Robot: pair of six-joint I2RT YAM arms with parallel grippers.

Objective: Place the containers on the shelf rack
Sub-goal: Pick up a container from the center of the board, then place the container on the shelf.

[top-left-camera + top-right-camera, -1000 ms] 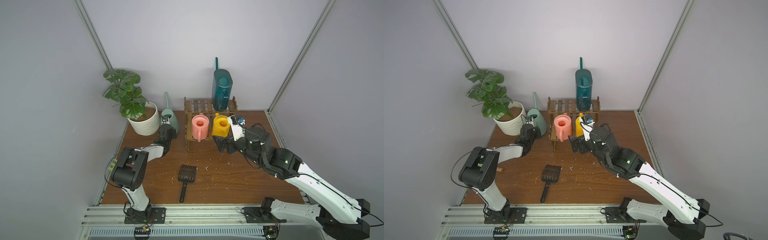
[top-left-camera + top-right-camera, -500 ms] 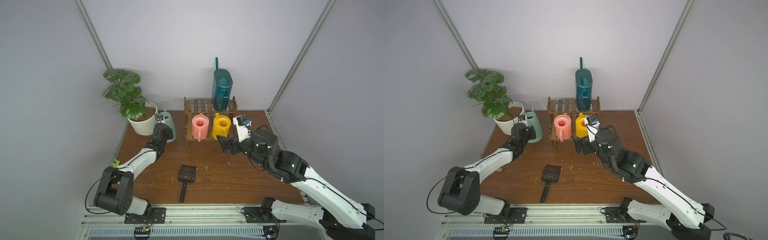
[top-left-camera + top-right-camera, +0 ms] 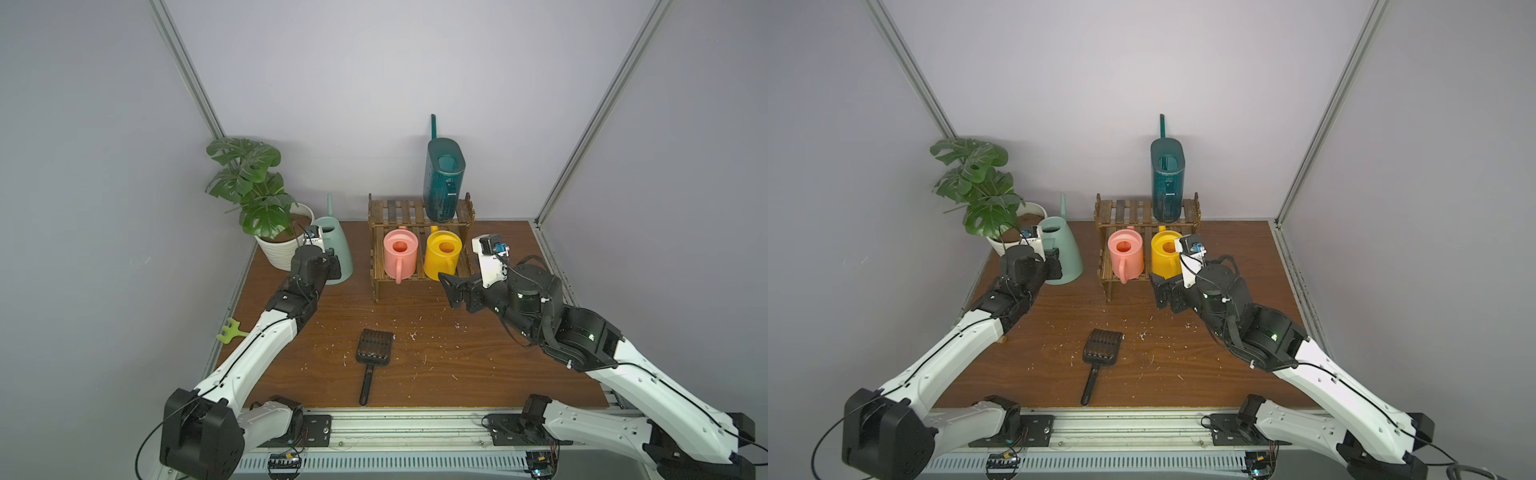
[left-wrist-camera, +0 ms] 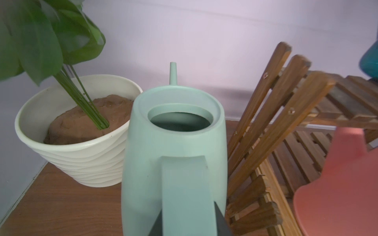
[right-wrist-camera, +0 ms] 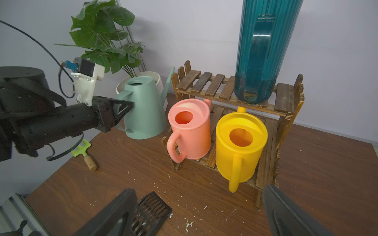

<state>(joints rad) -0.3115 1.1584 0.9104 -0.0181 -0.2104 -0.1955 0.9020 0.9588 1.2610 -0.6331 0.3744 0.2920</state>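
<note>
Since a second ago the left arm has unfolded and stretched forward, and the right arm has drawn back only slightly from the rack.

In both top views the left gripper (image 3: 331,269) is clenched on the handle of the mint-green conical plastic watering can (image 3: 337,248). That can hangs above the brown wooden table (image 3: 457,357), between the white ribbed plant pot (image 3: 277,254) and the dark brown slatted shelf rack (image 3: 397,212). The tall dark-teal plastic watering can (image 3: 443,183) stands on the upper tier. The small pink plastic watering can (image 3: 400,254) and small yellow plastic watering can (image 3: 444,254) sit side by side on the lower one. The right gripper (image 3: 1163,293) hangs just in front of the yellow one, jaws spread, holding nothing.

From the left wrist, the mint handle runs straight down between the dark jaws, with the rack just beside.

From the right wrist, the left gripper's fingers (image 5: 124,107) pinch that handle, and the can's base seems to be off the table.

Three of four look placed. I'd say only the mint can is left, and the free half of the upper tier looks like its spot.
</note>
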